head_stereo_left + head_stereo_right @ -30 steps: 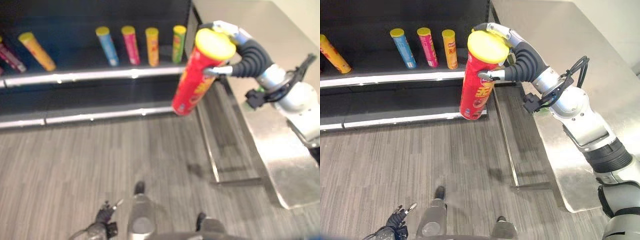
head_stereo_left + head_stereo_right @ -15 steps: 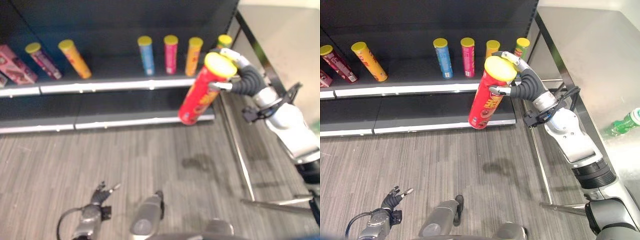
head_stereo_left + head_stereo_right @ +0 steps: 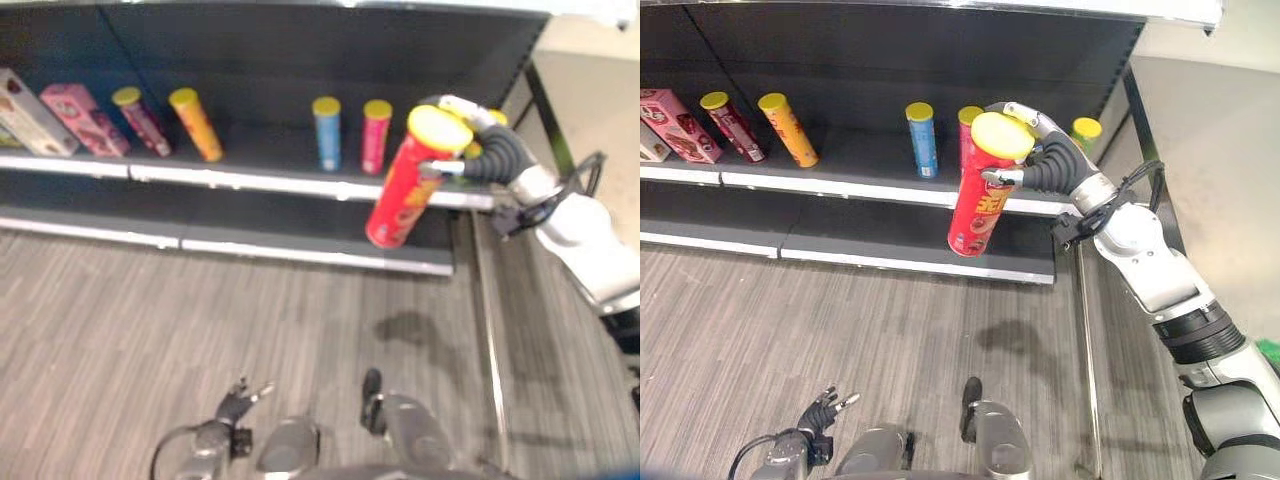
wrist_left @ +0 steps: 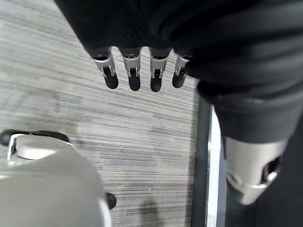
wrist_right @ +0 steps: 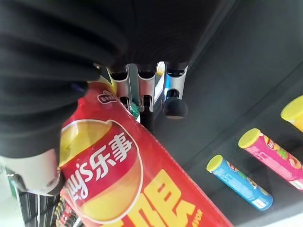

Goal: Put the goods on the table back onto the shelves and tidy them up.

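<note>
Red chip can point(image 3: 981, 195) gripped by curled right hand point(image 3: 1045, 160) before shelf point(image 3: 840, 180); left hand point(image 4: 137, 71) hangs slack, holding nothing, over floor point(image 4: 142, 137).

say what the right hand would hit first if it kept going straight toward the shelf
Probably the pink can standing just behind the red can that the right hand holds; depth is hard to judge.

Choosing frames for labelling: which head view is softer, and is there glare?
Left eye view: soft and washed out, the red can smeared. Right eye view: crisp, the right hand sharply edged. Both: bright glare along the shelf edge.
</note>
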